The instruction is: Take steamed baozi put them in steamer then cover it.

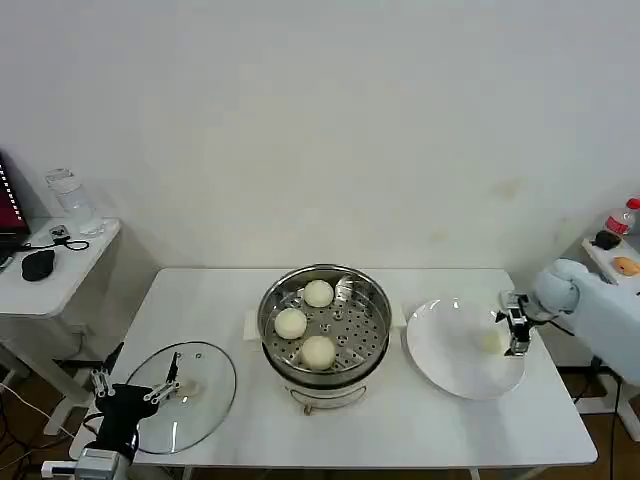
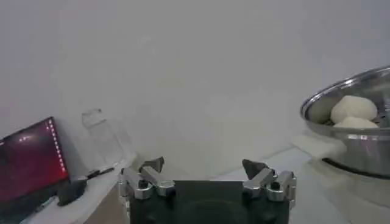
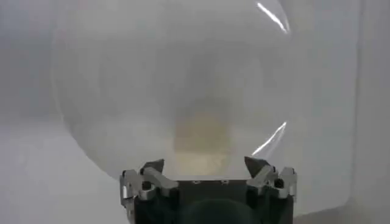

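The steamer (image 1: 270,302) stands mid-table with three steamed baozi (image 1: 318,293) on its perforated tray. Another baozi (image 1: 489,341) lies on the white plate (image 1: 445,352) to the right. My right gripper (image 1: 515,331) hovers at the plate's right edge beside that bun; in the right wrist view it (image 3: 204,165) is open, with the bun (image 3: 204,137) just ahead of the fingertips. The glass cover (image 1: 200,410) lies flat at front left. My left gripper (image 1: 135,386) is held open high above the cover's left side. In the left wrist view it (image 2: 203,165) is open, with the steamer (image 2: 356,151) and buns (image 2: 353,108) off to one side.
A small side table (image 1: 70,270) on the left carries a mouse (image 1: 38,264), a water bottle (image 1: 68,198) and a laptop screen (image 2: 30,159). A cart with a bottle (image 1: 622,218) stands at the right. The table's front edge is close to my left gripper.
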Robot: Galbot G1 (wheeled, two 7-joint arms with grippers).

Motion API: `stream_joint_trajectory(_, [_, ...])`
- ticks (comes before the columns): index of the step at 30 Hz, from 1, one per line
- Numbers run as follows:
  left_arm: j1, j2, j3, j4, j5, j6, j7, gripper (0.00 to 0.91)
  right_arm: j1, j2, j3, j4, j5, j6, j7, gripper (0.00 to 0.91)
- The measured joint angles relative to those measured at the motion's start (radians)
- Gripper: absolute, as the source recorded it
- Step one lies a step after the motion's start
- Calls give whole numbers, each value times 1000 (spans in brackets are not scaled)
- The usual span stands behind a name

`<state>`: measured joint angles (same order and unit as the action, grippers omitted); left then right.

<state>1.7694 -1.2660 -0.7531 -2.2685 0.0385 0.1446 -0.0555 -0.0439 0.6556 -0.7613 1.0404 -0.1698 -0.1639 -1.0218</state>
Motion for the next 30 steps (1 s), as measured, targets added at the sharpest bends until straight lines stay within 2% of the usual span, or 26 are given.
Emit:
stream_joint_trajectory(6, [1, -4, -3, 2, 0, -1, 0, 907, -15, 40, 26, -51, -20, 14, 9, 907])
stream_joint_trajectory(20, [4, -7, -3, 5, 2, -3, 0, 907, -34, 72, 55, -99, -42, 10, 4, 615])
stream_joint_trajectory(30, [6, -4, -5, -1, 2, -3, 0, 907, -23, 62, 50, -89, -28, 0, 3, 615])
